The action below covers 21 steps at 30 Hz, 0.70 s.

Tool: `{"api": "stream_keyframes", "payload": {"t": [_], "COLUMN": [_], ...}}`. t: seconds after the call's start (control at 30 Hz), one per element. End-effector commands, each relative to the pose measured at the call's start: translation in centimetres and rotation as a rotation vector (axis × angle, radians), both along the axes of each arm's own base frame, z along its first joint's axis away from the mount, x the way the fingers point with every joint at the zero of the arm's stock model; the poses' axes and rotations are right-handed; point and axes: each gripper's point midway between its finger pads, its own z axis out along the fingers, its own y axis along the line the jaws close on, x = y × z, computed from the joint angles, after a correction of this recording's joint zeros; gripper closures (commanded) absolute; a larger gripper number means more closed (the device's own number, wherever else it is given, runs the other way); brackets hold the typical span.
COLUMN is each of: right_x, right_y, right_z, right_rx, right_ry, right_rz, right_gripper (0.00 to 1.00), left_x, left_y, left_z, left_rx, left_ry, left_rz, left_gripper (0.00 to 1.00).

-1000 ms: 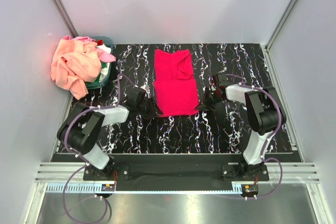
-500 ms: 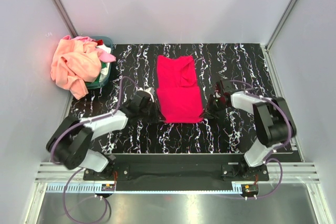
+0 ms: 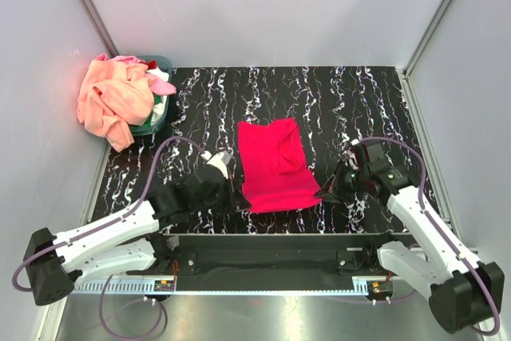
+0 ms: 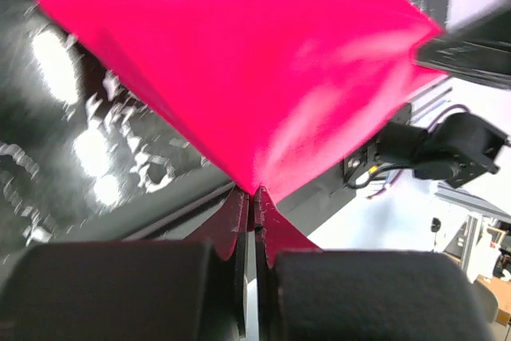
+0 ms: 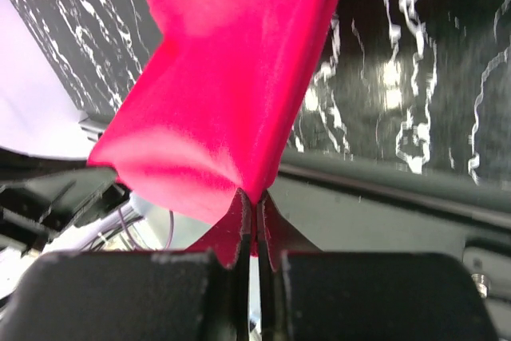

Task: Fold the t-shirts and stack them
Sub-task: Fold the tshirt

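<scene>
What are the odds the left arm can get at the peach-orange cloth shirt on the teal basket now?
Probably not yet: the left tool is shut on the crimson-red cloth t-shirt. Nothing stands between it and the peach-orange cloth shirt, so letting go should suffice.

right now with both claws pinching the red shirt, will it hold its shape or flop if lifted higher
Likely floppy: the red shirt fans out in soft folds from where the left claw pinches it. Probably light too, since thin corner pinches by that one and the right claw are enough to grip it. The middle would likely sag between them.
</scene>
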Motion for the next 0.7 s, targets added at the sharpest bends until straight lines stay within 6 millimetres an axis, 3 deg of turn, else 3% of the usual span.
{"api": "stream_keyframes", "payload": {"t": [0.0,0.07,0.13,0.17,0.27,0.4,0.53,0.67], "right_x": [-1.3,-0.6,0.5,1.1,2.8,5.2,7.7,10.1], "right_y": [-0.2,-0.3,-0.3,-0.6,-0.9,-1.1,-0.8,-0.8], "right_z": [1.8,3.1,3.7,3.7,4.1,4.2,5.1,4.6], "right_rx": [0.001,-0.011,-0.036,-0.06,-0.112,-0.172,-0.192,-0.224], "right_ry": [0.047,0.022,-0.002,-0.017,-0.035,-0.044,-0.083,-0.079], "right_rz": [-0.023,-0.021,-0.012,-0.013,-0.019,-0.026,-0.025,-0.026], "right_gripper": [1.0,1.0,1.0,1.0,1.0,1.0,1.0,1.0], "left_x": [0.8,1.3,2.5,2.9,4.5,6.3,9.0,10.8], "left_y": [1.6,2.1,2.6,2.5,2.0,1.1,1.3,1.3], "left_z": [1.8,3.2,3.5,4.5,5.2,5.2,6.0,5.8], "left_rx": [0.061,0.102,0.173,0.182,0.208,0.205,0.188,0.186], "left_ry": [-0.029,-0.057,-0.096,-0.111,-0.129,-0.122,-0.124,-0.098], "left_rz": [0.073,0.081,0.095,0.092,0.078,0.05,0.073,0.054], "left_gripper": [1.0,0.99,0.97,0.97,0.97,0.97,0.97,0.97]}}
